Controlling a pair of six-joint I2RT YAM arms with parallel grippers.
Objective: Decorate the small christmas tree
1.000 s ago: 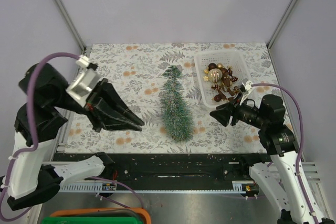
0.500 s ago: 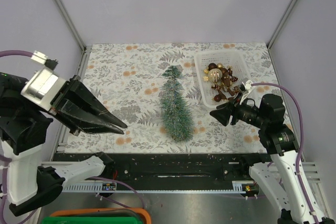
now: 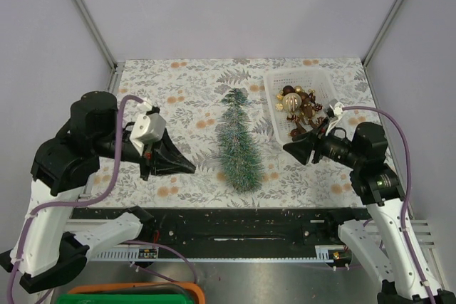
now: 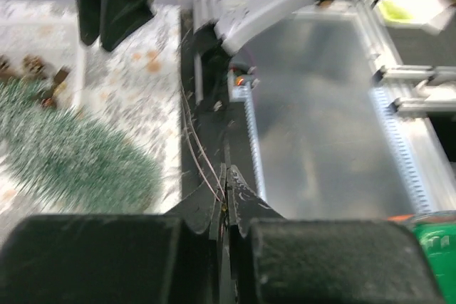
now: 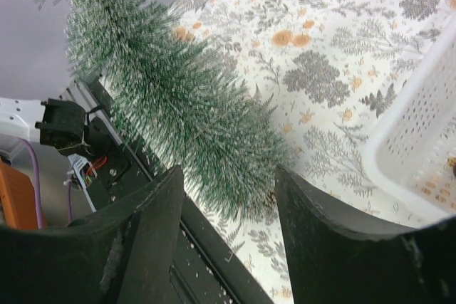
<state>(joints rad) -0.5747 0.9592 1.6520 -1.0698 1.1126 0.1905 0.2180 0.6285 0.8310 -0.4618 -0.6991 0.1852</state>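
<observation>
The small christmas tree [image 3: 239,144] lies flat along the middle of the floral cloth, tip toward the back and wide end toward me. It shows blurred in the left wrist view [image 4: 68,154] and fills the right wrist view [image 5: 178,97]. My left gripper [image 3: 189,168] hovers just left of the tree's wide end, its jaws shut [image 4: 226,190], and a thin looped string is held in them. My right gripper [image 3: 288,150] is open just right of the wide end, its two fingers [image 5: 153,236] standing apart with the tree's lower bristles beyond them.
A white basket [image 3: 324,83] with several gold and brown baubles [image 3: 298,108] sits at the back right, its corner in the right wrist view [image 5: 413,140]. The black front rail [image 3: 235,222] runs along the near edge. Grey walls enclose the table.
The left arm swung out to the left and came back lower beside the tree, and its jaws closed fully. The right gripper edged slightly toward the tree.
</observation>
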